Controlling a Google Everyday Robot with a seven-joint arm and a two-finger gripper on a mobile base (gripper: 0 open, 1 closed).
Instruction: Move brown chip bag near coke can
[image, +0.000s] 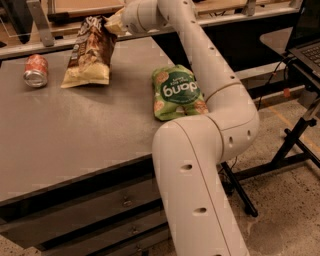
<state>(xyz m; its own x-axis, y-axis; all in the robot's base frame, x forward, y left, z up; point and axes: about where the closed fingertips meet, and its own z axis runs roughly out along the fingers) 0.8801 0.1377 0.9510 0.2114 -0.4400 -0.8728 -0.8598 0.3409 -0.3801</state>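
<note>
The brown chip bag (90, 54) hangs tilted at the back left of the grey table (75, 135), its lower cream-yellow end touching the tabletop. My gripper (113, 24) is at the bag's top right corner, shut on it. The coke can (36, 70) lies on its side at the far left, a short gap left of the bag's lower end. My white arm reaches from the lower right up across the table's right side.
A green snack bag (175, 92) lies on the table's right part, next to my arm. A rail and shelf (45, 30) run behind the table. Drawers (100, 210) sit under the tabletop. A black stand (295, 145) and laptop (307, 47) are at the right.
</note>
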